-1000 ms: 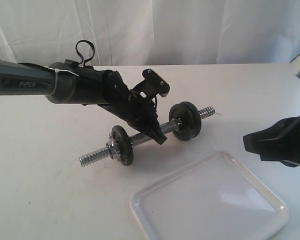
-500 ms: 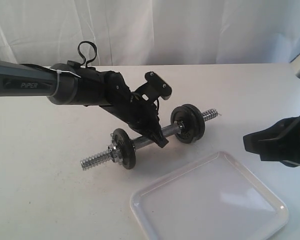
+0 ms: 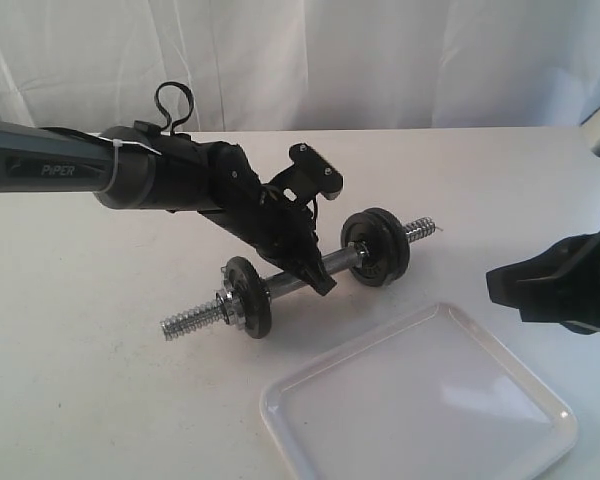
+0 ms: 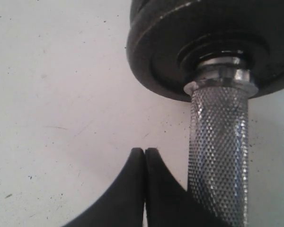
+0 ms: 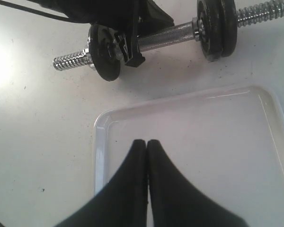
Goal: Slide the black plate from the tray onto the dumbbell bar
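**Black plates seated on the bar; both end effectors clenched on nothing**

A black plate (image 3: 248, 297) is seen threaded on the dumbbell bar (image 3: 283, 284) near its left threaded end, standing on edge. Two more black plates (image 3: 377, 246) are pressed together near the right end. Which of them belongs to the task cannot be told. The bar is laid on the white surface (image 3: 80, 380), slanting up toward the right in the exterior view.

The left end effector (image 4: 145, 153) is held just beside the bar's knurled middle, between the plates. Its fingers are pressed together with nothing between them; whether the bar is touched cannot be told.

The tray (image 3: 420, 400) is set on the surface near the bar, apart from it. The right end effector (image 5: 147, 144) is held above the tray, its fingers likewise closed against each other around nothing.
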